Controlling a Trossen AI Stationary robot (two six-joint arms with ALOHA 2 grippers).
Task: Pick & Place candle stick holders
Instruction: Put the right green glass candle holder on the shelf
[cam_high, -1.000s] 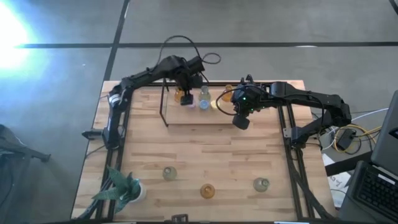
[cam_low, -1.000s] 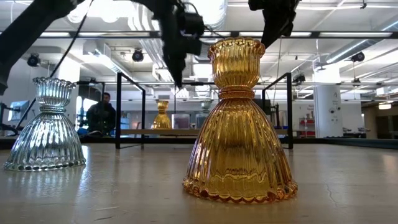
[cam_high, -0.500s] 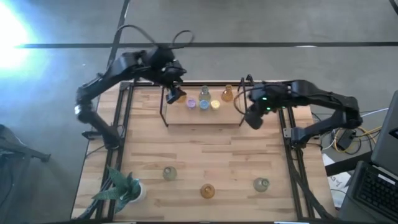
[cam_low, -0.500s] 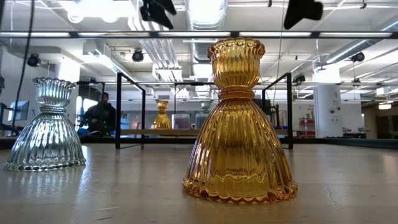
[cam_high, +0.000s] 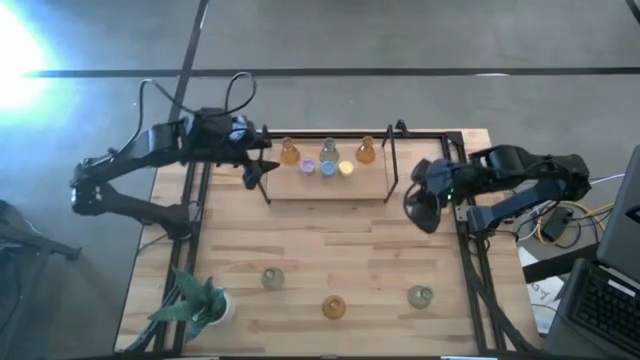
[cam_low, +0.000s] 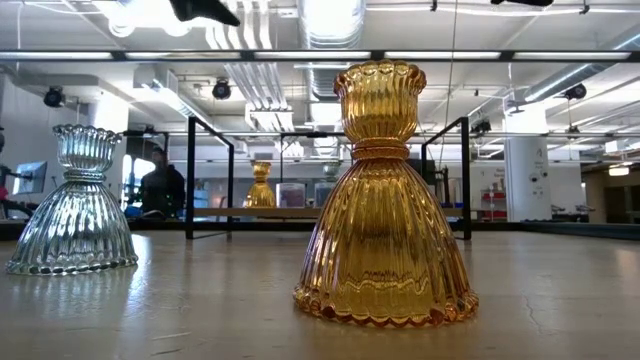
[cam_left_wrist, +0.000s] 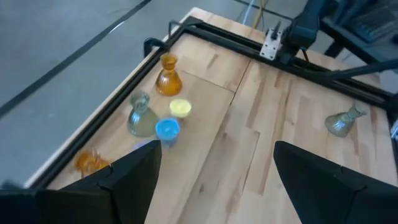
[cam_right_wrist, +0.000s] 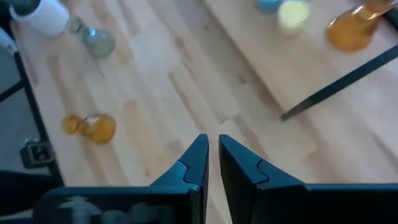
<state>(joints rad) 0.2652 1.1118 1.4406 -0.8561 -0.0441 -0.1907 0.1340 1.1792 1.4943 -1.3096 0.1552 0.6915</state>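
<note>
Several glass candle stick holders stand on a raised wooden shelf (cam_high: 330, 185) at the table's far side: two amber (cam_high: 289, 152) (cam_high: 366, 150), a grey-green (cam_high: 328, 150), a purple, a blue (cam_high: 327, 168) and a yellow (cam_high: 346, 168). Three more stand near the front edge: grey-green (cam_high: 272, 278), amber (cam_high: 334, 307) and grey-green (cam_high: 420, 296). My left gripper (cam_high: 258, 172) hangs open and empty beside the shelf's left end; in the left wrist view (cam_left_wrist: 214, 162) its fingers stand wide apart. My right gripper (cam_high: 420, 210) hangs shut and empty off the shelf's right end, as the right wrist view (cam_right_wrist: 213, 149) shows.
A black metal frame (cam_high: 388, 165) stands around the shelf. A leafy plant in a white pot (cam_high: 195, 302) stands at the near left corner. Bare wood lies between the shelf and the front holders (cam_high: 330, 240). A person (cam_low: 160, 185) shows in the room beyond.
My left gripper has drawn back from the amber holder at the shelf's left end, going up and toward the table's left edge; the holder stays standing on the shelf. My right gripper has gone up and toward the table's right edge, away from the shelf.
</note>
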